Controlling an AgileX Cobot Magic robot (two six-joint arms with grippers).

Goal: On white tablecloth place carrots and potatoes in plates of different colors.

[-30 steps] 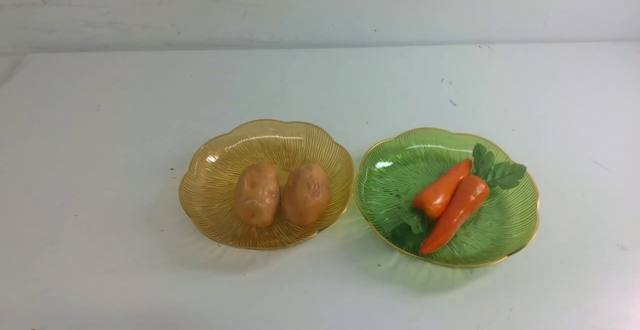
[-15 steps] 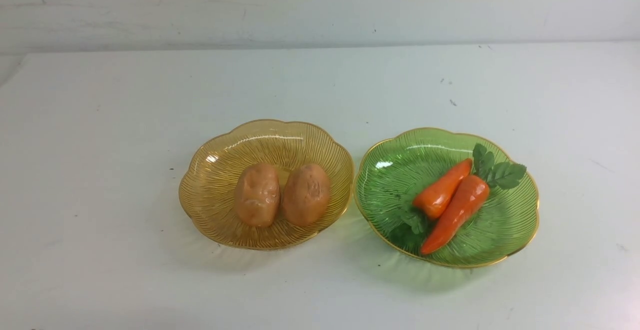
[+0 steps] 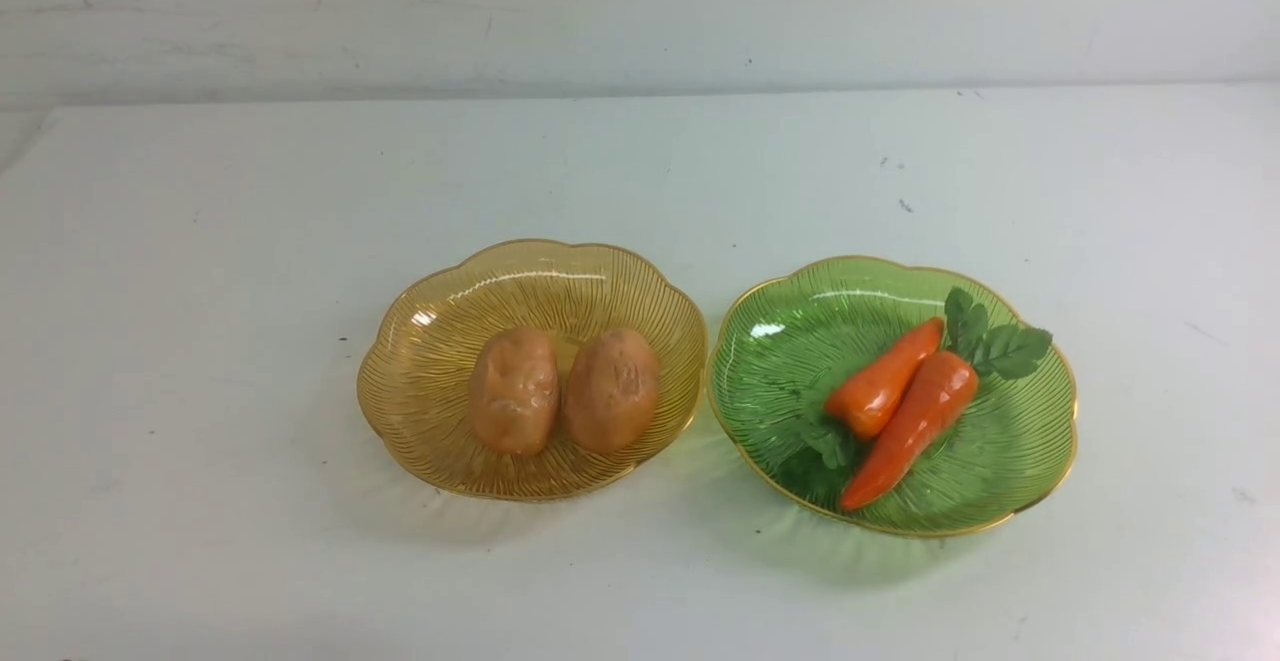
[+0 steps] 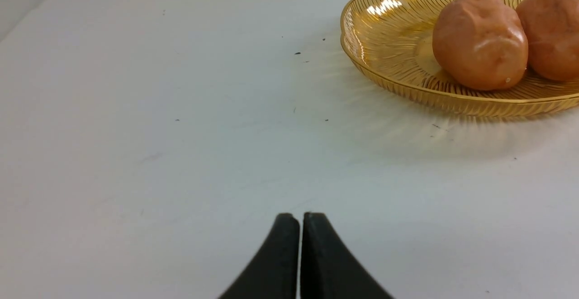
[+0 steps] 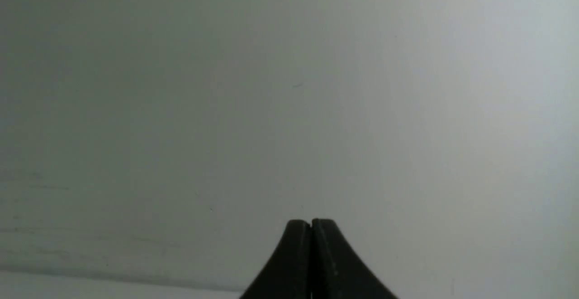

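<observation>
Two tan potatoes [image 3: 513, 390] [image 3: 612, 388] lie side by side in the amber-yellow plate [image 3: 430, 361] on the white tablecloth [image 3: 200, 341]. Two orange carrots [image 3: 880, 381] [image 3: 915, 426] with green leaves lie in the green plate [image 3: 1020, 451] to its right. Neither arm shows in the front view. My left gripper [image 4: 300, 215] is shut and empty, low over bare cloth, apart from the amber plate [image 4: 389, 32] and its potatoes [image 4: 479, 41]. My right gripper [image 5: 311, 221] is shut and empty facing the pale wall [image 5: 271, 109].
The cloth's back edge meets a pale wall [image 3: 640, 11]. A few dark specks [image 3: 904, 205] dot the cloth behind the green plate.
</observation>
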